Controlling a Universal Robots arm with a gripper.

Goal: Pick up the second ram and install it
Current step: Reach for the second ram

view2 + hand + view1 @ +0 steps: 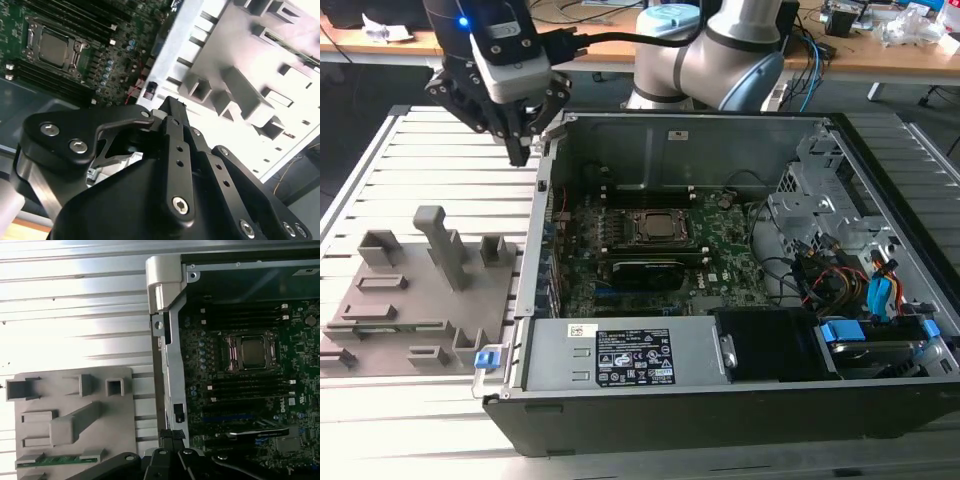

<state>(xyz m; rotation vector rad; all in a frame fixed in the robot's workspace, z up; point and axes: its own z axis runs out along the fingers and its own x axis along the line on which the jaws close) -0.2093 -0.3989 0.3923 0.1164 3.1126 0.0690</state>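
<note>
So the ram [59, 460] was lying flat in a slot along one edge of the grey holder [120, 430]. That put it well apart from the pincer [520, 152], lower than it and off toward the exterior view's left. You could just catch the green strip of it in the first wrist view.

The pincer looked squeezed all the way closed, tips together, with nothing in it, going by the exterior view and the second wrist view. It hung tips-down over the slatted bench [430, 160], just beside the side wall of the open case [740, 420] near a far corner, so roughly between the holder and the case.

On the other side of that wall from the pincer sat the motherboard [725, 245]. The CPU socket [655, 228] was in the middle of it, with dark memory slots running along both long sides. The arm [720, 50] reached in from behind the case.
</note>
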